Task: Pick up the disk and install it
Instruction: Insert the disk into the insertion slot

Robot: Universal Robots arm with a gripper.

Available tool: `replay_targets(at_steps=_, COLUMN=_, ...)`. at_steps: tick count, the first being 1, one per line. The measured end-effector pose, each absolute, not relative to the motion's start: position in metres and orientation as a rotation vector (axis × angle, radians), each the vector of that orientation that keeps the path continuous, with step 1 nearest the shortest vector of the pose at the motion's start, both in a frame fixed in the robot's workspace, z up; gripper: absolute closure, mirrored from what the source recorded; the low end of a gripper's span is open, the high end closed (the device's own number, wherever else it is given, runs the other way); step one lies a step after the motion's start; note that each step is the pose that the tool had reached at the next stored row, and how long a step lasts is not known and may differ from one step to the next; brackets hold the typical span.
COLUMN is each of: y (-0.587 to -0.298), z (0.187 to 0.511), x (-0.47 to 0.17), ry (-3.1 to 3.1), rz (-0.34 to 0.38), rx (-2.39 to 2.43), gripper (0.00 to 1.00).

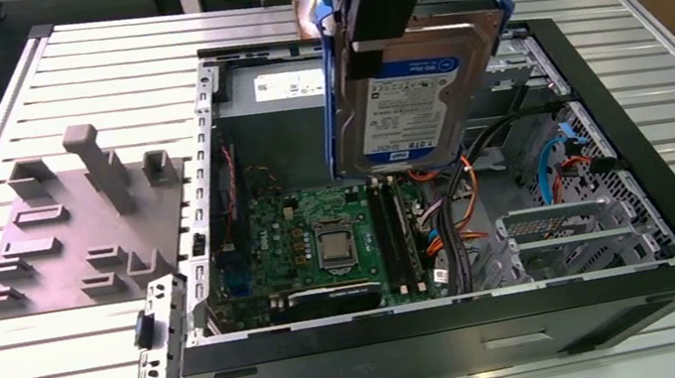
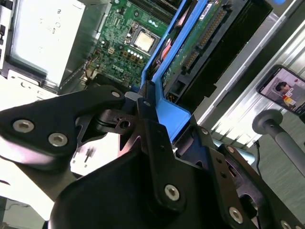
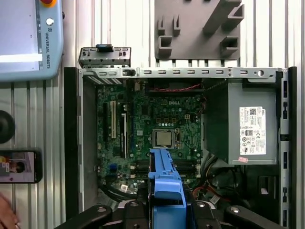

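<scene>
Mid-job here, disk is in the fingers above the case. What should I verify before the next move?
1. Grip: the gripper has its fingers shut on the blue bracket of the disk: ok.
2. Attitude: the disk is held upright, with its label facing the exterior view: ok.
3. Clearance: the disk hangs above the open computer case, over the motherboard: ok.
4. Cables: orange cables loop loose beside the disk's lower edge: not ok.
5. Slot: whether the metal cage is free to take the disk: cannot tell.
</scene>
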State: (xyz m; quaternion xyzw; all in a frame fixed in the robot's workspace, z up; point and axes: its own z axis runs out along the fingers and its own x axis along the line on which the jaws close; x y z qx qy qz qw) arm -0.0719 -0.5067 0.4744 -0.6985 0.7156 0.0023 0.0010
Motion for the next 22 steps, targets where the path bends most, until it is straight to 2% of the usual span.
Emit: replay_targets(at_steps=22, y=-0.5087, z=0.4735, x=-0.0616, ry=2.247, rz=0.007, rx=-2.193, gripper=0.64)
